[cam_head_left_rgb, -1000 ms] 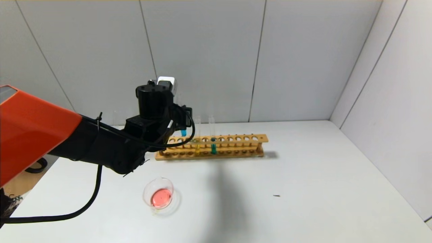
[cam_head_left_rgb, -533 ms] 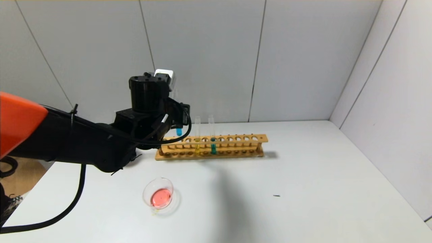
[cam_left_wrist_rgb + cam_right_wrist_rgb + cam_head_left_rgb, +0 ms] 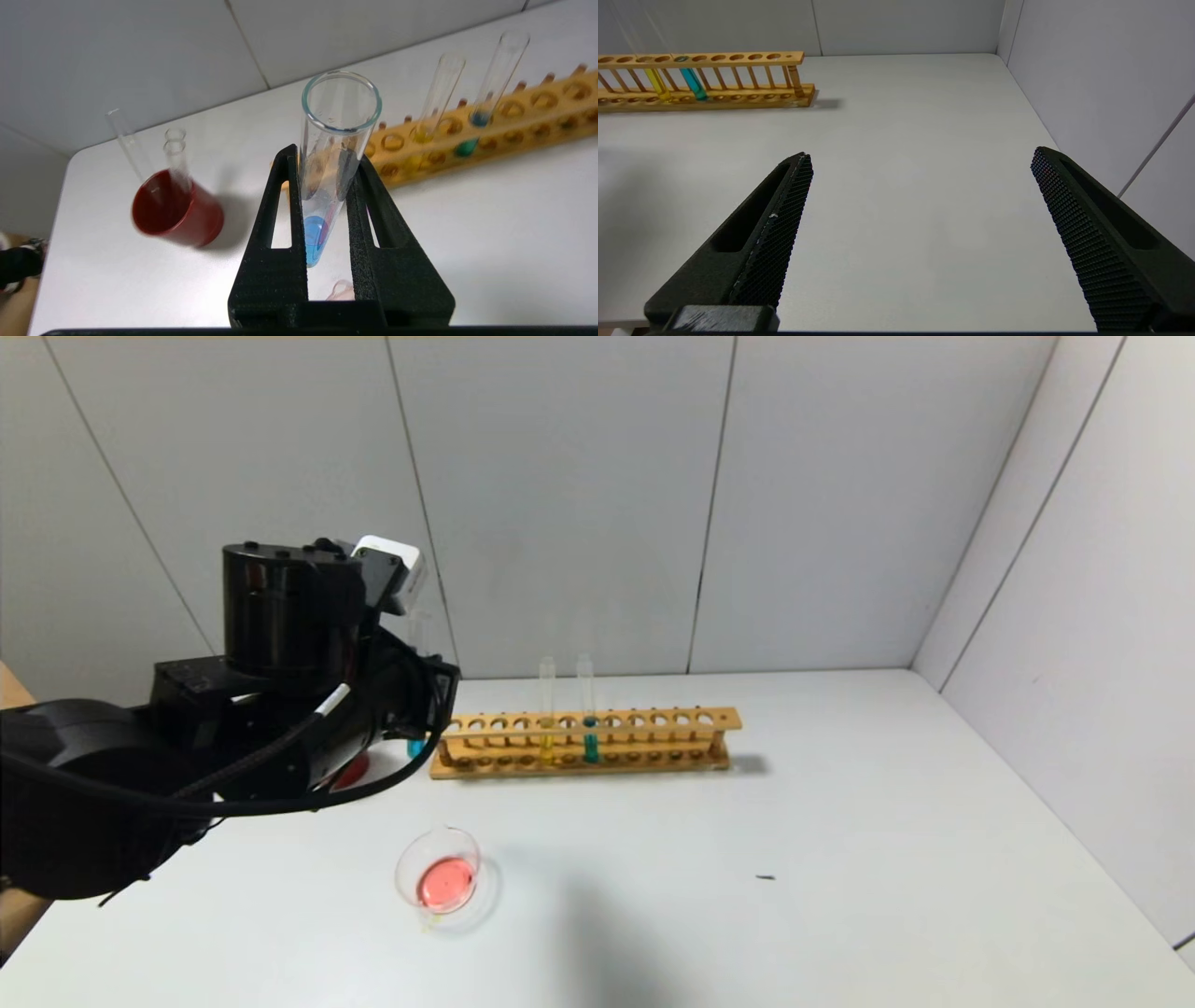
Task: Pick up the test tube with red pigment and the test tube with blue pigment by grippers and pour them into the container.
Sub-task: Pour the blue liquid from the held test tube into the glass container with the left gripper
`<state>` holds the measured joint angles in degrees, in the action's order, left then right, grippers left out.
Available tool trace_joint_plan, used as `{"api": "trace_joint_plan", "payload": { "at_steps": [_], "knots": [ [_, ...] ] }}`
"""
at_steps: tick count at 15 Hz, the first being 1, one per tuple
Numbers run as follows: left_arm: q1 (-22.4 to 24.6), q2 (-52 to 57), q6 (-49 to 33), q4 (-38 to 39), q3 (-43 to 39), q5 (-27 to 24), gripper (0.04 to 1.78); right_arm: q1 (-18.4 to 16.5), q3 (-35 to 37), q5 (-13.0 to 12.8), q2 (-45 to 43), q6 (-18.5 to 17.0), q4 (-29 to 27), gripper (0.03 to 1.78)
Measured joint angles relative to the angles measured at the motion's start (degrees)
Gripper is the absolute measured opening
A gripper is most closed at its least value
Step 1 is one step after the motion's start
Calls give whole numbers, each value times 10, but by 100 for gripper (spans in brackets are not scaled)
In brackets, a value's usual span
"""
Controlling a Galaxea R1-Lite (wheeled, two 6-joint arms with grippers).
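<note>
My left gripper (image 3: 417, 705) is shut on the test tube with blue pigment (image 3: 414, 745) and holds it upright above the table, left of the rack. In the left wrist view the fingers (image 3: 280, 196) clamp the tube (image 3: 338, 107), with blue liquid in its bottom. The container (image 3: 439, 873), a clear glass dish with pink-red liquid, sits nearer to me than the gripper; a bit of it shows between the jaws (image 3: 341, 289). No tube holding red liquid shows. My right gripper (image 3: 922, 156) is open and empty over bare table at the right.
A wooden rack (image 3: 588, 742) stands at the back with a yellow-liquid tube (image 3: 546, 709) and a teal-liquid tube (image 3: 589, 723). A dark red cup (image 3: 175, 210) holding empty glass tubes (image 3: 175, 149) stands left of the rack. Walls close the back and right.
My left gripper has carried the blue tube left and toward me, off the rack's left end. The container and rack have not moved.
</note>
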<state>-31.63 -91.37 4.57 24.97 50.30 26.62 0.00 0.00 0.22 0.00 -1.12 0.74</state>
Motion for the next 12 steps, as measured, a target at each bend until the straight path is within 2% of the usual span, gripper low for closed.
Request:
{"api": "trace_joint_plan", "payload": {
  "at_steps": [5,10,12],
  "knots": [
    [2,70,13,-71,-73,9,30,0,0,0,0,0,0,171],
    [18,75,16,-133,-93,8,30,0,0,0,0,0,0,171],
    [18,73,43,-146,-103,5,30,0,0,0,0,0,0,171]
  ]
}}
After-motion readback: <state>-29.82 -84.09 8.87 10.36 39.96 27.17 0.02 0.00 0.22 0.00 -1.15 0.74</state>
